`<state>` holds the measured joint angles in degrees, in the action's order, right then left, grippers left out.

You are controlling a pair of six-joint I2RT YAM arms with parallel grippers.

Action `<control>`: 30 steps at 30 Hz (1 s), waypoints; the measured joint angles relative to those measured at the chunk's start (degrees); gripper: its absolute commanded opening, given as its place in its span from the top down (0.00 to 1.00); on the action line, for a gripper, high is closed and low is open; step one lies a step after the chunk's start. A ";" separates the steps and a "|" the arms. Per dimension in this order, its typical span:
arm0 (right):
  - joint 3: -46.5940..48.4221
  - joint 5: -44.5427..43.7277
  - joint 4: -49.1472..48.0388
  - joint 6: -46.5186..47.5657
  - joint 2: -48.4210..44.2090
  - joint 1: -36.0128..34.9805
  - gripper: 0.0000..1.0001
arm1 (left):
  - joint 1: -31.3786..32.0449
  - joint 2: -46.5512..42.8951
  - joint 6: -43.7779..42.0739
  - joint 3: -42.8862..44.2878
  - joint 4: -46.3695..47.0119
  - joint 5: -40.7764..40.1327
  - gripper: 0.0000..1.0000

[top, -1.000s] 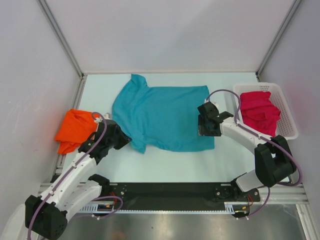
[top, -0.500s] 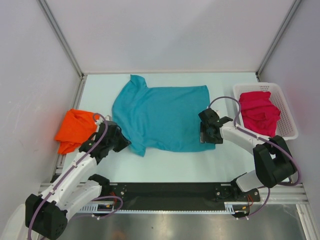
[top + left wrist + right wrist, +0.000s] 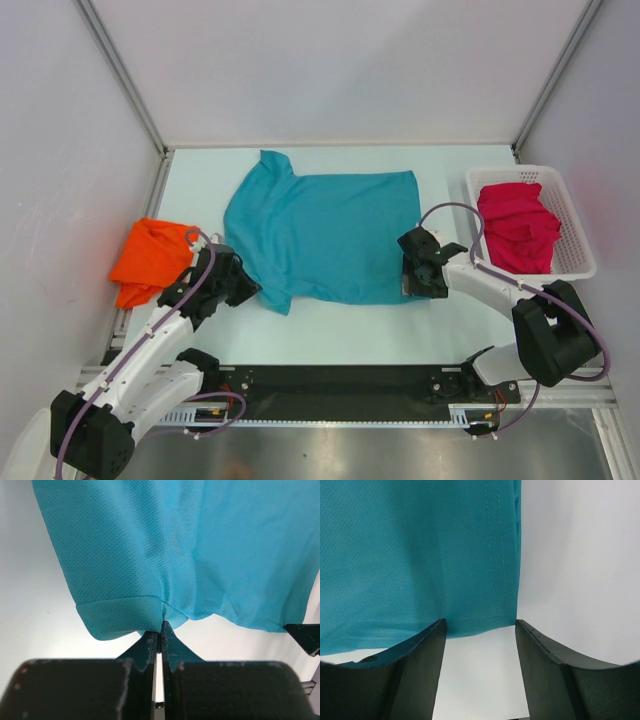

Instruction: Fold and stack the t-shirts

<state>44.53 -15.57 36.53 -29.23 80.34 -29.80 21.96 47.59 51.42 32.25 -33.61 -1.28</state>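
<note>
The teal t-shirt (image 3: pixel 325 235) lies spread flat in the middle of the table. My left gripper (image 3: pixel 248 288) is shut on its near left sleeve seam, seen pinched between the closed tips in the left wrist view (image 3: pixel 161 625). My right gripper (image 3: pixel 418 288) is open at the shirt's near right hem corner; in the right wrist view (image 3: pixel 480 630) the hem (image 3: pixel 470 625) corner lies between the open fingertips, not yet gripped. The orange t-shirt (image 3: pixel 150 258) lies folded at the left. The magenta t-shirt (image 3: pixel 518 225) lies crumpled in the basket.
A white slotted basket (image 3: pixel 575 262) stands at the right edge of the table. Grey walls and metal frame posts close in the table on the left, back and right. A black rail runs along the near edge.
My right gripper has slid toward the near edge, off the shirt's right side to its near right hem corner. The left gripper has stayed shut on the sleeve, shifting slightly.
</note>
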 measured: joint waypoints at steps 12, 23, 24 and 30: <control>-1.42 1.18 -1.05 -1.18 0.09 -1.09 1.00 | 0.00 0.31 -0.02 -0.02 0.02 0.15 0.95; -1.44 1.25 -1.03 -1.66 -0.74 -2.03 0.93 | -0.28 0.39 -0.26 -0.02 0.04 0.17 0.95; -1.44 1.09 -0.83 -1.81 -1.18 -2.08 0.82 | -0.28 0.39 -0.33 -0.02 0.04 0.17 0.95; -1.44 -0.28 0.46 -2.89 -2.05 -2.12 0.50 | -0.39 0.42 -0.46 -0.37 0.42 1.14 0.95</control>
<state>43.09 -15.86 36.99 -32.12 78.28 -31.92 21.56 48.01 50.96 31.88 -33.19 -0.14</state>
